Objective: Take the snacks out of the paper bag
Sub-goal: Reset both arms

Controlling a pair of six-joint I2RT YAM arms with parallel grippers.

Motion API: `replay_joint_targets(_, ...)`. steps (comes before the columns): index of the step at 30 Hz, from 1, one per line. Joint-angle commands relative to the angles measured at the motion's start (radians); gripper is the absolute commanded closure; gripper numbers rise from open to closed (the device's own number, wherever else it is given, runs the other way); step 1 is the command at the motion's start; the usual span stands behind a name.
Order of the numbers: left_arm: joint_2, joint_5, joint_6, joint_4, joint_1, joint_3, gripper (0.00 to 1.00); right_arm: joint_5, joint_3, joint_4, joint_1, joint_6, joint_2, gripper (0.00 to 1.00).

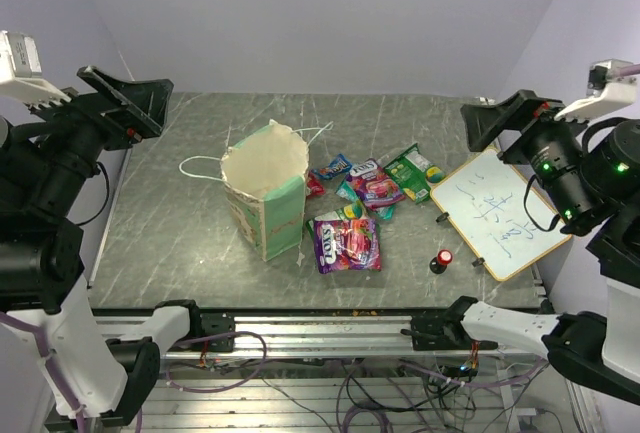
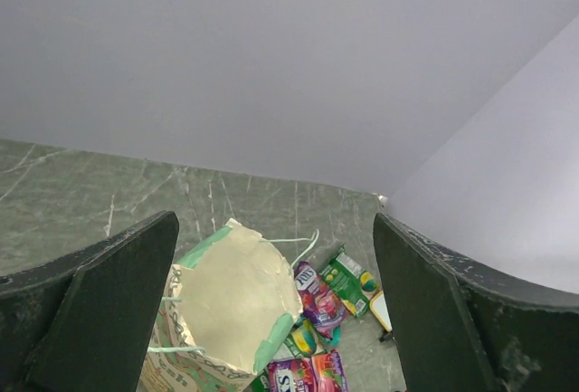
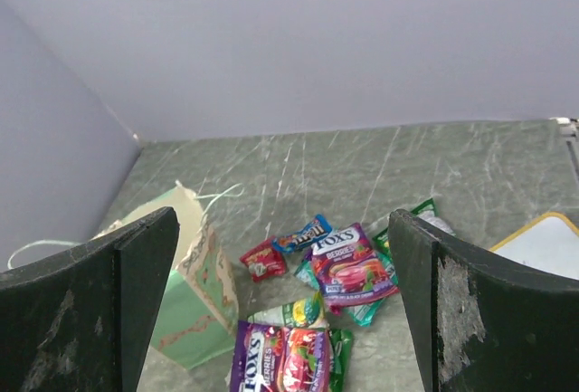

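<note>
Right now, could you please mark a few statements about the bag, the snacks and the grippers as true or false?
1. The left gripper and the right gripper are both open and hold nothing. True.
2. A red-topped knob stands between the large purple packet and the whiteboard. True.
3. The snack packets lie on the whiteboard. False: they lie on the table, between the paper bag and the whiteboard.
4. The left gripper is pinching the bag's string handle. False: it is raised clear of the bag, and the handle lies on the table.
5. The whiteboard is blank. False: it bears handwriting.
</note>
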Motion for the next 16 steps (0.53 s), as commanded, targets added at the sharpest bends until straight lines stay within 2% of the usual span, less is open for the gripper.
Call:
replay_joint_targets(1,0.024,0.009,0.031,0.004,0.008,0.003,0.01,0.105,0.015,-0.03,-0.002,0.017,0.015,0.0)
replay_joint_targets(8,0.015,0.004,0.019,0.017,0.007,-0.036,0.01,0.176,0.025,-0.066,-0.002,0.061,0.034,0.0)
replay_joint_targets(14,0.027,0.003,0.021,-0.012,0.008,-0.024,0.02,0.154,-0.063,0.012,-0.002,0.038,0.0,0.0)
replay_joint_targets(16,0.025,-0.007,0.022,-0.015,0.008,-0.023,0.02,0.207,-0.017,-0.052,-0.003,0.101,0.041,0.0)
